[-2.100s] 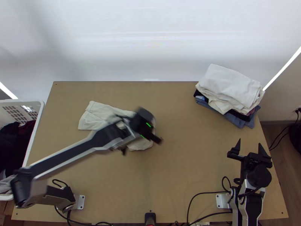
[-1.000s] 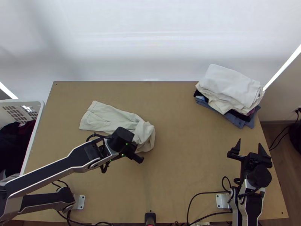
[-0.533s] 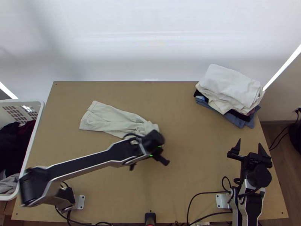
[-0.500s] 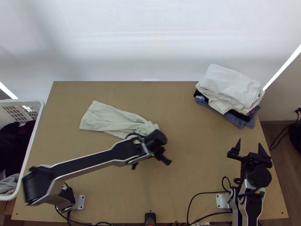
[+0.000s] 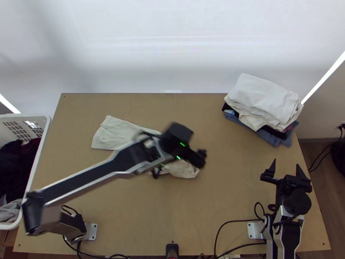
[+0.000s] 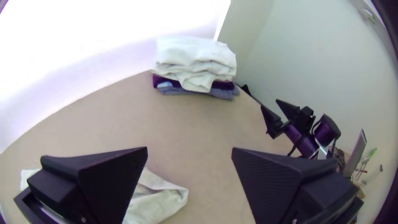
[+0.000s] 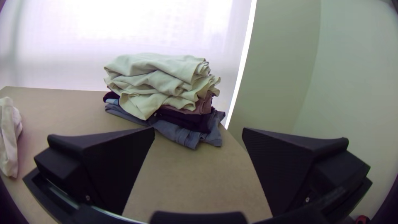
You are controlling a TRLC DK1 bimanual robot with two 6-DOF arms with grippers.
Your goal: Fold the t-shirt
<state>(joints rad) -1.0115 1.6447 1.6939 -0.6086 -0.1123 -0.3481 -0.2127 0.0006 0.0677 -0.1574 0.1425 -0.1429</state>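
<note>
The cream t-shirt lies loosely bunched in a long strip left of the table's centre, its right end partly beneath the left arm. Over that end my left gripper stands open. In the left wrist view, the left gripper has its two fingers wide apart with bare table between them, and the creased shirt lies beside and behind one finger. My right gripper is open near the table's right edge, away from the shirt. The right wrist view shows the right gripper with nothing between its fingers.
A stack of folded clothes, cream on top of dark and blue ones, sits at the table's far right corner. A white basket with dark and grey clothes stands at the left edge. Black cables run along the near edge.
My left gripper went right, and lately up the picture as well. The shirt's right end now reaches farther right than a second ago, while its left end stays put. The right arm has kept still.
</note>
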